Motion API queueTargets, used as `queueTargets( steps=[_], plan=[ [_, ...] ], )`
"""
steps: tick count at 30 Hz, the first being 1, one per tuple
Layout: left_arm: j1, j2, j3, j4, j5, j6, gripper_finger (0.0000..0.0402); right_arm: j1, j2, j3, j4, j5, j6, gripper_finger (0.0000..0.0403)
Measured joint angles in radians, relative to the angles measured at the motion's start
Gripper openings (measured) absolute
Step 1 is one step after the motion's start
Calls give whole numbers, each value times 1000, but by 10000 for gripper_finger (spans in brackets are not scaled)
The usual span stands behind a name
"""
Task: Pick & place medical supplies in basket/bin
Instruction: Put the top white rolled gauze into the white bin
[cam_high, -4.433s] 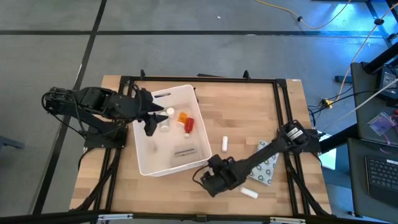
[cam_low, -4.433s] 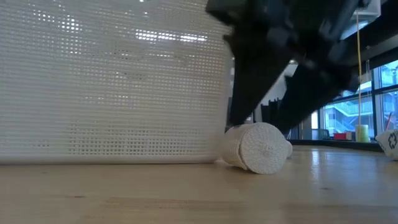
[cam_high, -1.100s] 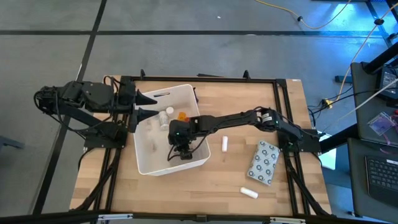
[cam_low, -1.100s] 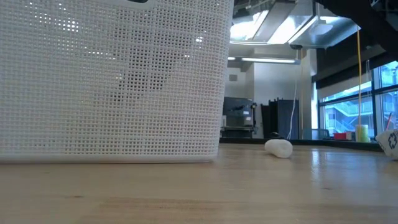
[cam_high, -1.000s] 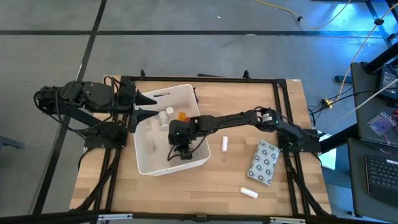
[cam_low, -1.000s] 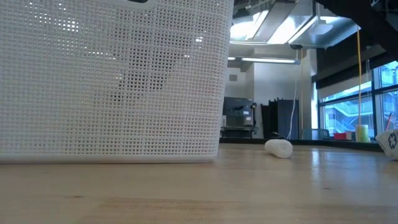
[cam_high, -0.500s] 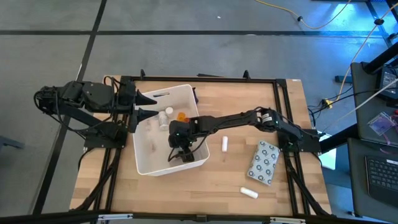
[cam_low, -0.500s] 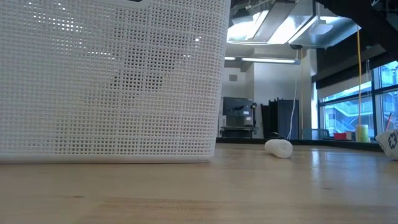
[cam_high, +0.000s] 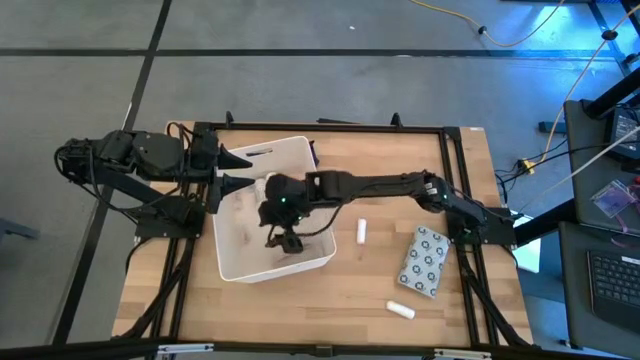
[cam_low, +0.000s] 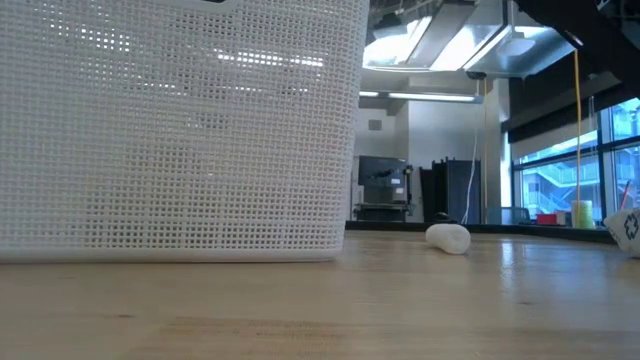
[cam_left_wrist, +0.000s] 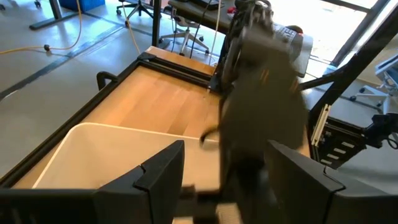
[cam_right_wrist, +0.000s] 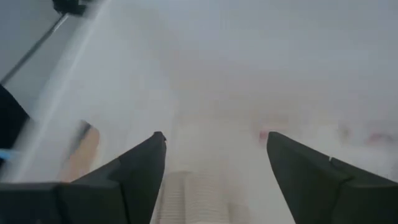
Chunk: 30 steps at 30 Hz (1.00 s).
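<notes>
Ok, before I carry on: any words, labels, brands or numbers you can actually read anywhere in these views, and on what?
None can be read.
Dotted packet: only a dot pattern shows, no lettering.
White tube and the small white bottle on the table: any print is too small to tell.
White bin: plain, no marking visible; the items inside are hidden or blurred.

A big white basket (cam_low: 180, 130) with tiny holes all over its side sits on the wooden bench (cam_low: 320, 310). It fills the left half of the view. Farther back on the bench, to the right of the basket, lies a small white bottle (cam_low: 448, 238) on its side. Ceiling lights (cam_low: 440, 45) shine in the room behind.
</notes>
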Motion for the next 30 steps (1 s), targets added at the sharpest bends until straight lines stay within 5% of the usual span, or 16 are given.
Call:
queueTargets(
  steps=[11,30],
  plan=[
    [0,2,0,1,0,-3,214,82,-175,-20,-209,231,247,280],
    [0,88,0,2,-32,-140,214,496,-230,-21,-778,718,1046,280]
  ],
)
